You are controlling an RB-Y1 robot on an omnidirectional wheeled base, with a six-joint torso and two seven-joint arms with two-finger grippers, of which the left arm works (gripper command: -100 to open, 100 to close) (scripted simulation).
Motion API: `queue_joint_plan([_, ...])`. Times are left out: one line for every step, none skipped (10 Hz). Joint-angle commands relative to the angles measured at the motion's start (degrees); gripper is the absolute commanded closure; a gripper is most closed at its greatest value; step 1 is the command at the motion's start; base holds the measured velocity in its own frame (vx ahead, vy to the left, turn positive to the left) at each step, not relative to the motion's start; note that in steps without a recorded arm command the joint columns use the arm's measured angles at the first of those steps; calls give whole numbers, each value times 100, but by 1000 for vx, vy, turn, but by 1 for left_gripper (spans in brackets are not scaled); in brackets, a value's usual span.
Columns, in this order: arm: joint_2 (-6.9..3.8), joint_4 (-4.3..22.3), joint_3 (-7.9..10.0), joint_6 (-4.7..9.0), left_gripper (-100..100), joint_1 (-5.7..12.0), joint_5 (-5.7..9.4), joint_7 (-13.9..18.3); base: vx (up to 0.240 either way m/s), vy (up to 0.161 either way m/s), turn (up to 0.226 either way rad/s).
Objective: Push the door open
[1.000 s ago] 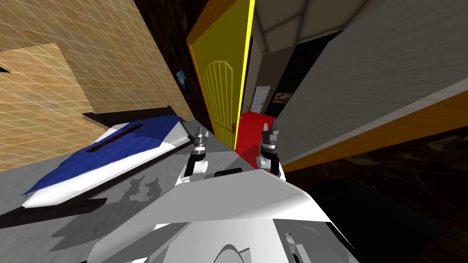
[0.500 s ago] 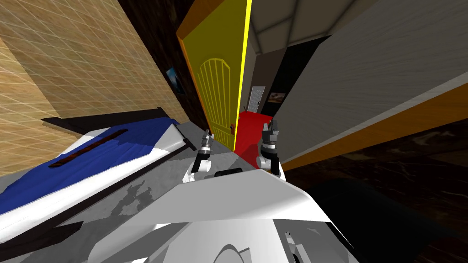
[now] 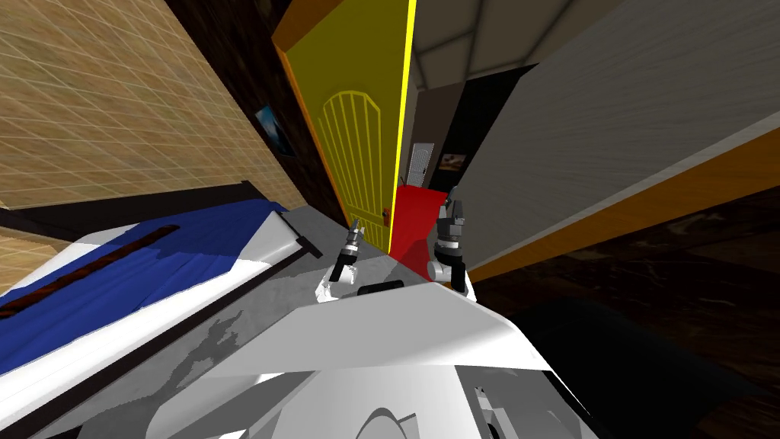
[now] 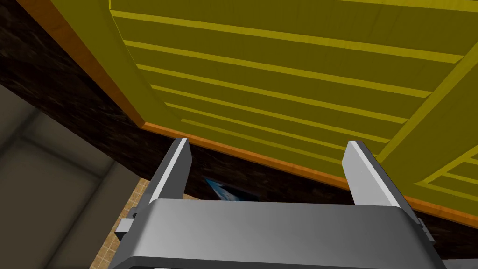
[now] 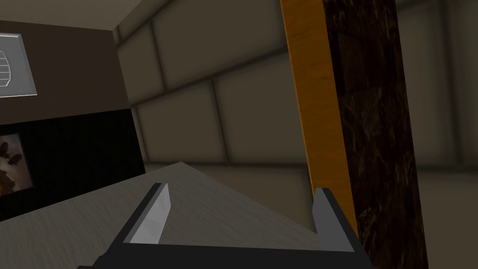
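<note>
The yellow door point(image 3: 354, 152) with an arched slatted panel stands ajar in its orange frame point(image 3: 293, 34), its bright free edge turned towards me. A small handle point(image 3: 386, 216) sits low near that edge. My left gripper point(image 3: 355, 229) is held out at the door's face just left of the handle; I cannot tell whether it touches. In the left wrist view the slatted yellow door point(image 4: 289, 70) lies close ahead of the open left gripper point(image 4: 270, 159). My right gripper point(image 3: 452, 200) stands open in the gap, and the right gripper point(image 5: 242, 205) has the orange jamb point(image 5: 310, 102) beside it.
A bed with a blue cover point(image 3: 152, 259) lies close on my left. A grey wall point(image 3: 609, 114) with an orange strip runs along my right. Through the gap a red floor point(image 3: 415, 221) leads to a white door point(image 3: 420, 164).
My view has swung and drawn nearer the door, so the bed slid left. My left arm has reached further forward to the door's face. The right gripper has risen a little.
</note>
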State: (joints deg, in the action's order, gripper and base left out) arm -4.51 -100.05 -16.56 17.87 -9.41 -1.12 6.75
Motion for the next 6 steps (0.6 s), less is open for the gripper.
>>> queue_joint_plan([-34, 283, -106, 6, -100, 110, -7, 24, 71, 72, -131])
queue_joint_plan([-49, 445, -170, -4, -100, 183, -13, 32, 71, 86, -168])
queue_joint_plan([-75, 737, -292, -25, -100, 323, -24, 49, 101, 111, -217])
queue_joint_plan([-75, 754, -292, -25, -100, 323, -24, 49, 86, 98, -86])
queue_joint_plan([-87, 906, -352, -35, -100, 391, -29, 57, 64, 63, -69])
queue_joint_plan([-98, 1055, -411, -45, -100, 459, -34, 66, 60, 68, -128])
